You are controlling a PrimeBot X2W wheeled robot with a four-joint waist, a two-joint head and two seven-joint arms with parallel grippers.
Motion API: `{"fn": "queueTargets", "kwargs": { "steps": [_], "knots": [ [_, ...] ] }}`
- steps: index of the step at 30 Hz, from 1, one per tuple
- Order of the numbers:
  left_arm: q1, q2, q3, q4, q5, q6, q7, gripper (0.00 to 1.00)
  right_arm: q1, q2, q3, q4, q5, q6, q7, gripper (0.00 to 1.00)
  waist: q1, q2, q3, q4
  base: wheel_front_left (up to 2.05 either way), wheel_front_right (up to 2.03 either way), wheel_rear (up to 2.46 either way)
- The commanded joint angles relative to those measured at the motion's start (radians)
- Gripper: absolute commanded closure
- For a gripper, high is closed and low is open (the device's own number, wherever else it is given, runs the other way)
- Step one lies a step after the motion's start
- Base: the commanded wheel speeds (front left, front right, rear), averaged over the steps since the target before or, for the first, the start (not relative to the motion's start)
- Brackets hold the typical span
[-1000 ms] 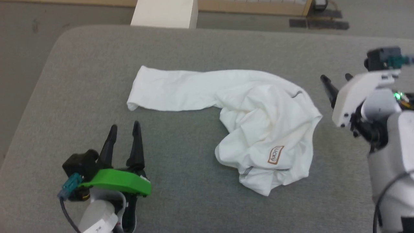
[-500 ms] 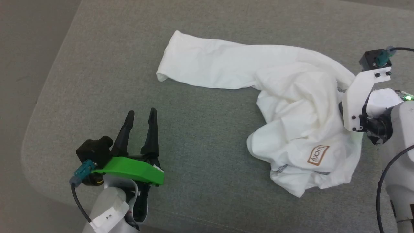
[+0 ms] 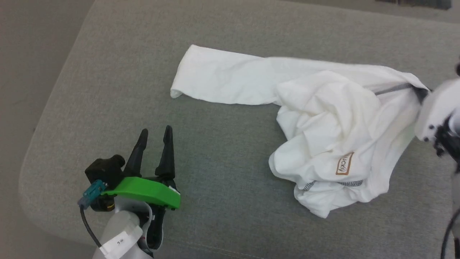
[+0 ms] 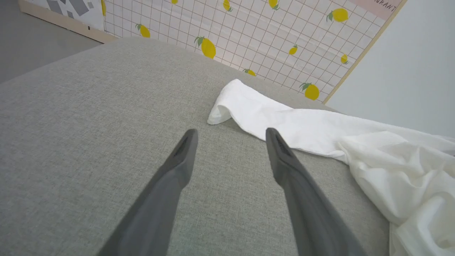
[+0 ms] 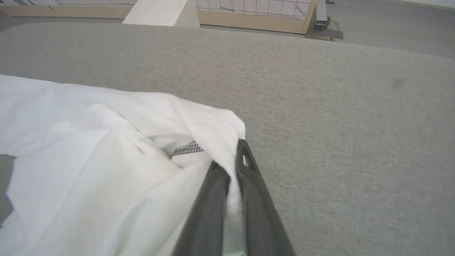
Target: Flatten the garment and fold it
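Head view: garment (image 3: 323, 118) lies bunched on grey desk (image 3: 222, 201), with one long strip stretched flat out of the heap. Left gripper (image 3: 155, 129) well apart from garment, jaws spread, empty.

Left wrist view: jaws wide over bare desk, garment's strip end just past them.

Right wrist view: right gripper (image 5: 230, 160), jaws pinched tight on garment's edge fold.

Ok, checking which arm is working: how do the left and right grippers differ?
The left gripper is open, jaws apart; the right gripper is shut on the garment at its edge. The left gripper hangs over bare grey cushion, apart from the garment; the right gripper has cloth pinched between its jaws. The left gripper carries a green mount, the right gripper a white mount. Both have long dark fingers.
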Motion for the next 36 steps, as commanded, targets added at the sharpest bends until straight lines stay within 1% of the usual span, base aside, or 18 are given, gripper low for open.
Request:
{"fn": "queueTargets", "kwargs": {
  "steps": [1,4,6,8,11,14,16,17,18,22,24,26,30,33,36],
  "knots": [
    [0.014,-0.003,0.003,0.005,0.016,-0.008,-0.005,0.00,0.058,0.002,-0.033,-0.034,0.007,-0.001,-0.015,1.00,-0.0001,0.0000,-0.082,-0.069,0.00,0.00,0.00],
    [0.034,-0.003,0.004,0.013,0.017,-0.009,-0.005,0.00,0.193,0.035,-0.116,-0.135,0.008,-0.001,-0.018,1.00,-0.0001,0.0000,-0.120,-0.093,0.00,0.00,0.00],
    [0.046,-0.004,0.002,0.018,0.018,-0.009,-0.005,0.00,0.313,0.081,-0.165,-0.204,0.013,-0.001,0.003,1.00,-0.0001,0.0000,-0.139,-0.106,0.00,0.00,0.00],
    [0.051,-0.004,0.000,0.021,0.018,-0.010,-0.005,0.00,0.418,0.126,-0.190,-0.253,0.024,-0.001,0.028,1.00,-0.0001,0.0000,-0.151,-0.114,0.00,0.00,0.00],
    [0.058,-0.004,-0.003,0.028,0.017,-0.010,-0.005,0.00,0.552,0.170,-0.196,-0.279,0.058,-0.001,0.075,1.00,-0.0001,0.0000,-0.163,-0.122,0.00,0.00,0.00],
    [0.061,-0.004,-0.010,0.037,0.014,-0.010,-0.004,0.00,0.626,0.181,-0.169,-0.264,0.095,-0.001,0.110,1.00,-0.0001,0.0000,-0.171,-0.122,0.00,0.00,0.00],
    [0.065,-0.004,-0.014,0.045,0.009,-0.010,-0.002,0.00,0.641,0.182,-0.146,-0.246,0.143,-0.001,0.095,1.00,-0.0001,0.0000,-0.177,-0.122,0.00,0.00,0.00],
    [0.068,-0.004,-0.015,0.049,0.005,-0.008,0.001,0.00,0.639,0.182,-0.137,-0.244,0.158,-0.001,0.070,0.54,-0.0001,0.0000,-0.181,-0.122,0.00,0.00,0.00],
    [0.069,-0.004,-0.016,0.052,0.003,-0.007,0.003,0.00,0.633,0.182,-0.131,-0.245,0.163,-0.001,0.045,0.00,-0.0001,0.0000,-0.184,-0.123,0.00,0.00,0.00],
    [0.067,-0.004,-0.021,0.058,-0.018,-0.004,0.026,0.00,0.578,0.182,-0.155,-0.279,0.172,-0.001,-0.104,0.00,-0.0001,0.0000,-0.202,-0.127,0.00,0.00,0.00],
    [0.054,-0.004,-0.031,0.055,-0.036,-0.003,0.053,0.00,0.549,0.182,-0.183,-0.298,0.157,-0.001,-0.170,0.00,-0.0001,0.0000,-0.209,-0.131,0.00,0.00,0.00],
    [0.036,-0.004,-0.058,0.052,-0.063,-0.003,0.107,0.00,0.524,0.182,-0.208,-0.313,0.133,-0.001,-0.222,0.00,-0.0001,0.0000,-0.214,-0.133,0.00,0.00,0.00],
    [-0.009,-0.004,-0.164,0.059,-0.097,-0.001,0.302,0.00,0.500,0.182,-0.235,-0.312,0.109,-0.001,-0.257,0.00,-0.0001,0.0000,-0.222,-0.138,0.00,0.00,0.00],
    [-0.047,-0.004,-0.278,0.054,-0.102,-0.001,0.487,0.00,0.497,0.182,-0.240,-0.301,0.104,-0.001,-0.260,0.00,-0.0001,0.0000,-0.215,-0.143,0.00,0.00,0.00],
    [-0.080,-0.004,-0.380,0.035,-0.111,-0.005,0.617,0.00,0.498,0.182,-0.239,-0.287,0.108,-0.001,-0.260,0.00,-0.0001,0.0000,-0.200,-0.150,0.00,0.00,0.00]
  ]
}}
